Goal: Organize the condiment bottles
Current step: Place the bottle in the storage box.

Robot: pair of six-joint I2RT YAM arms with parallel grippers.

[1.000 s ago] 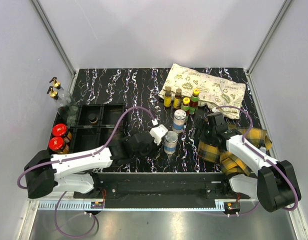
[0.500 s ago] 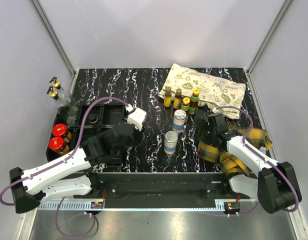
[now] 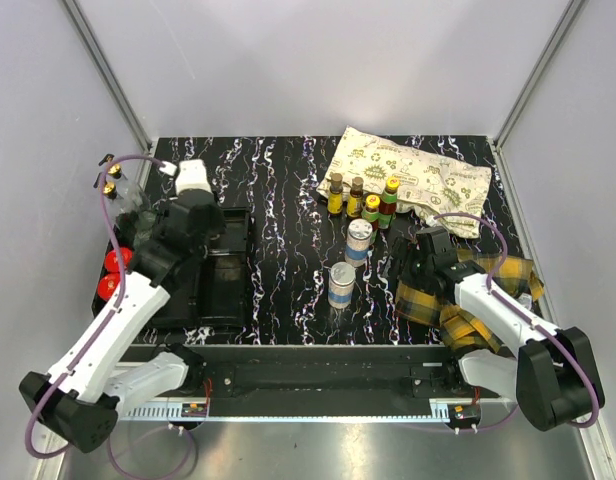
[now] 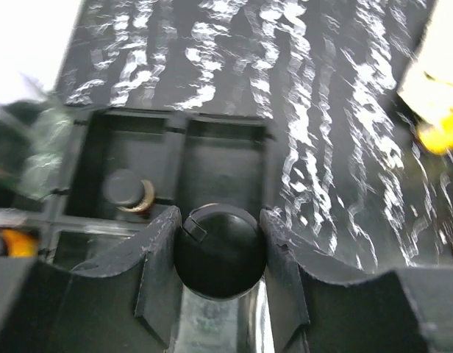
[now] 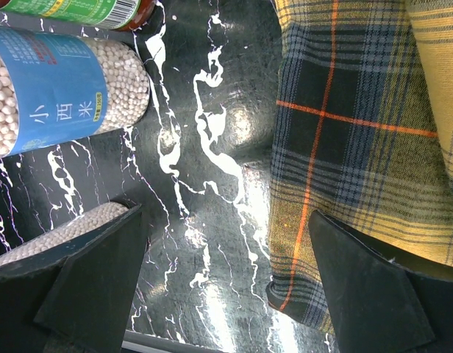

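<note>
My left gripper (image 4: pixel 218 246) is shut on a tiny dark bottle with a black cap (image 4: pixel 220 259), held above the back of the black tray (image 3: pixel 233 300). In the top view that gripper (image 3: pixel 202 232) hangs over the tray's far compartments. Another tiny dark bottle (image 4: pixel 128 193) stands in the compartment to the left. Two blue-white shakers (image 3: pixel 359 241) (image 3: pixel 341 284) and several yellow and green sauce bottles (image 3: pixel 372 205) stand mid-table. My right gripper (image 5: pixel 226 272) is open over bare table, between a shaker (image 5: pixel 57 92) and the plaid cloth (image 5: pixel 359 132).
Two red-lidded jars (image 3: pixel 110 272) sit at the tray's left edge, and gold-capped clear bottles (image 3: pixel 112 186) stand behind them against the left wall. A printed cloth lies at the back right. The plaid cloth (image 3: pixel 478 295) lies under the right arm.
The left arm has swung from beside the shakers in mid-table to the left and back, over the tray. The right arm has not moved.
</note>
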